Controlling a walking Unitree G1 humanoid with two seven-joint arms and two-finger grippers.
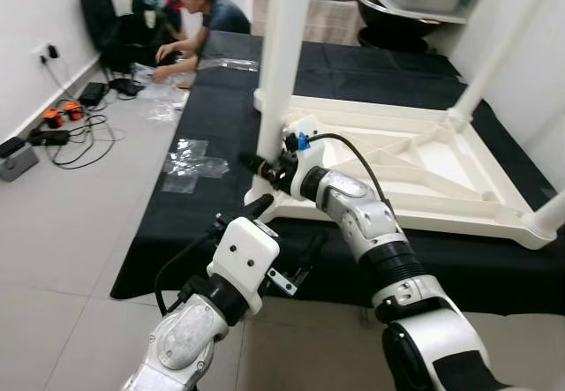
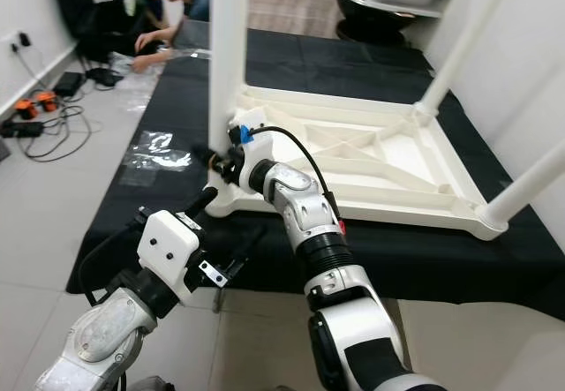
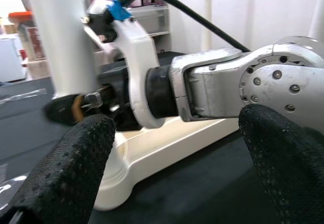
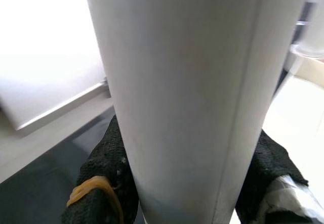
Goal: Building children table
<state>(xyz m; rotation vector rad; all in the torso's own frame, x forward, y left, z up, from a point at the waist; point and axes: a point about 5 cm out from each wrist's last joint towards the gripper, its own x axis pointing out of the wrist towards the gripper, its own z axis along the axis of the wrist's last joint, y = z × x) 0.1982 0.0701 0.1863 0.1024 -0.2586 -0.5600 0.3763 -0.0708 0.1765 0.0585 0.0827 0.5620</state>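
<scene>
A white children's table (image 1: 415,170) lies upside down on a black cloth (image 1: 221,109), its legs pointing up. My right gripper (image 1: 263,169) is shut on the near-left leg (image 1: 287,47) close to its base. In the right wrist view the black fingers (image 4: 109,168) press on both sides of that leg (image 4: 192,82). My left gripper (image 1: 284,232) hovers open and holds nothing, just before the cloth's front edge, below the right wrist. Between its fingers (image 3: 66,168) the left wrist view shows the right arm (image 3: 228,87) and the leg (image 3: 55,32).
Two more legs stand at the far right (image 1: 503,42) and near right (image 1: 547,214) corners. A person (image 1: 203,7) sits on the floor at the far left beside bags. Cables and power strips (image 1: 62,126) lie by the left wall, plastic wrappers (image 1: 194,161) on the floor.
</scene>
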